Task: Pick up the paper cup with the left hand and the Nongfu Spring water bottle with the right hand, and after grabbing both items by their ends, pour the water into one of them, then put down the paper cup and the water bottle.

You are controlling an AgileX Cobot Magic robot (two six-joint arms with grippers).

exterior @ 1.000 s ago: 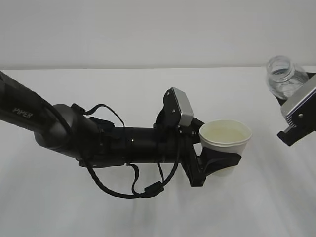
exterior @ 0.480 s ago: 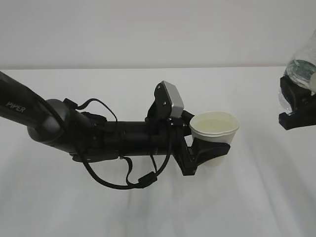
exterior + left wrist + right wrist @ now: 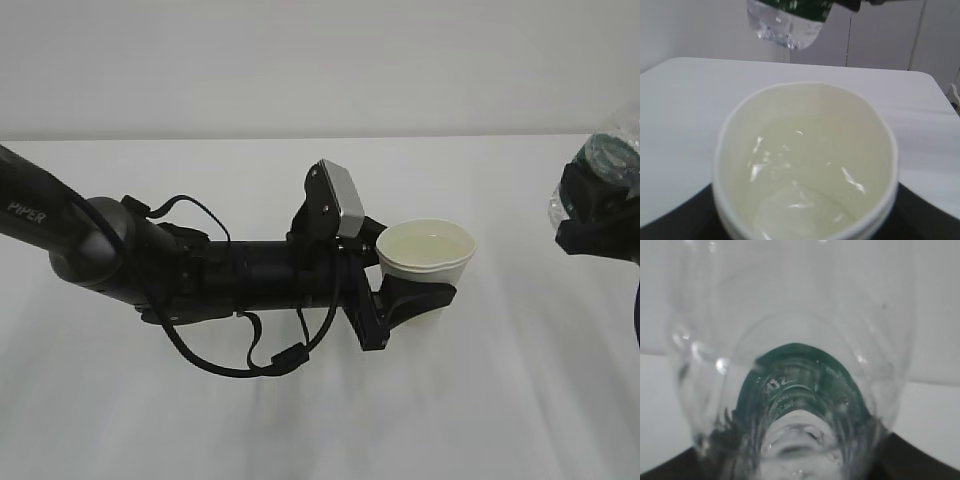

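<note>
With water (image 3: 805, 200) already pooled in the paper cup (image 3: 425, 250), the pour looks finished and the set-down step appears to be in hand. Left hand (image 3: 415, 300) clamps the cup's lower body, holding it upright over mid-table. Right hand (image 3: 595, 215), at the far right edge, grips the Nongfu Spring water bottle (image 3: 610, 150) around its green label, raised and apart from the cup. Next: lower both level onto the table (image 3: 300, 420), then release. Surface plain white, a pale wall (image 3: 300, 60) behind.
</note>
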